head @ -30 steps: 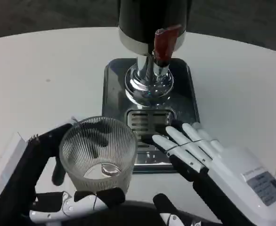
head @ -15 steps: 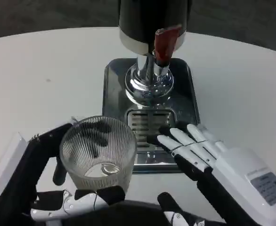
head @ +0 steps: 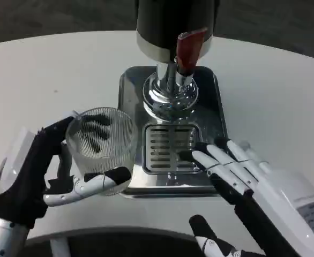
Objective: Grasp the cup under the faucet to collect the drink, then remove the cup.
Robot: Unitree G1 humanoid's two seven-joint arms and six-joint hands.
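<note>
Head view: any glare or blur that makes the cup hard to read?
Head view: bright reflections on the chrome faucet base and the steel drip tray; the ribbed clear cup shows the left robot hand darkly through its wall, so its contents cannot be judged; edges are slightly soft.

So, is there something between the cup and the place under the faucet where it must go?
Nothing visible blocks it. The left hand holds the ribbed cup at the tray's left edge, and the drip grate below the faucet is bare. The right hand reaches only the grate's right edge.
</note>
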